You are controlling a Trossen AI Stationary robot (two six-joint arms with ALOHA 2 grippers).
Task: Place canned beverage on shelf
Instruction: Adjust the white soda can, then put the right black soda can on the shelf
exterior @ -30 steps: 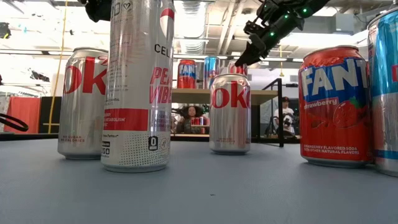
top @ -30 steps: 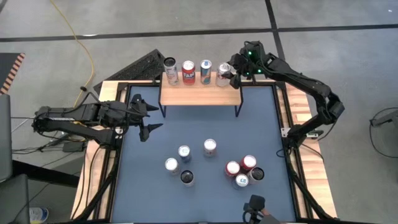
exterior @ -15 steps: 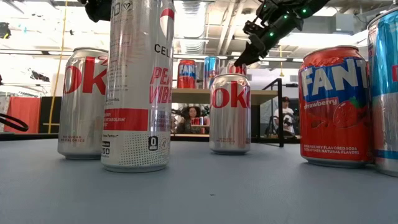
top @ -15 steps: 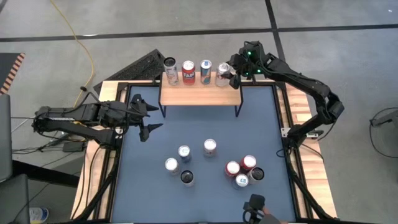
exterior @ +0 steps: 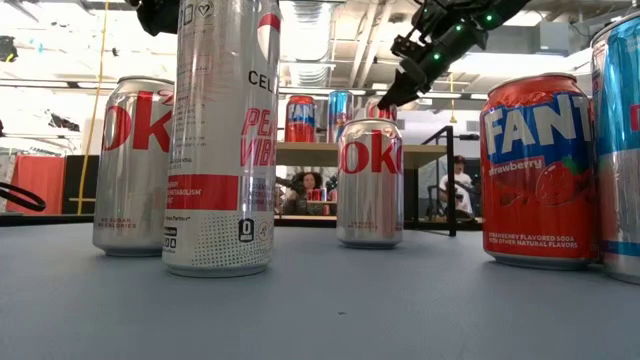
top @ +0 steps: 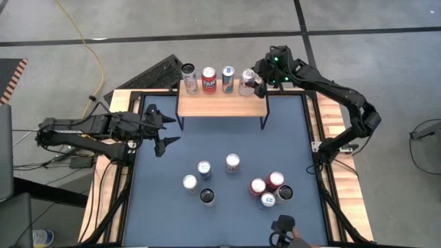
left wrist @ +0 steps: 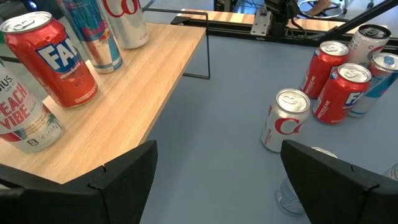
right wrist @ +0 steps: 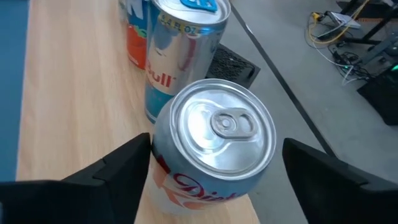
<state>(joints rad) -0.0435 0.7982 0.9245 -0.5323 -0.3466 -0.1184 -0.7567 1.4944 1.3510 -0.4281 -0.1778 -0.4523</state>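
Observation:
The shelf [top: 220,103] stands at the table's far edge with a row of cans upright on its light-wood top. At its right end is a silver cola can [top: 247,83], next to a blue-and-silver can [top: 228,76]. My right gripper [top: 255,78] is open, with one finger on each side of the silver can [right wrist: 211,149], which stands on its base. In the right wrist view, bare space shows between the can and one finger [right wrist: 323,174]. My left gripper [top: 164,128] hangs open over the table's left side, holding nothing. My right gripper comes at the silver can's upper wall slanting down from the far right. One finger stands clear of it. The other finger [right wrist: 124,168] lies close against the can's side [right wrist: 157,163], and whether it touches I cannot tell.
Several loose cans stand on the blue mat: a silver one [top: 232,162], two more [top: 204,168] [top: 189,182], a dark one [top: 207,197] and a red cluster [top: 269,189]. A red can [top: 209,79] and a tall pale can [top: 189,72] fill the shelf's left part.
My right gripper's fingers have spread a little wider around the silver can, which stays upright on the shelf's right end.

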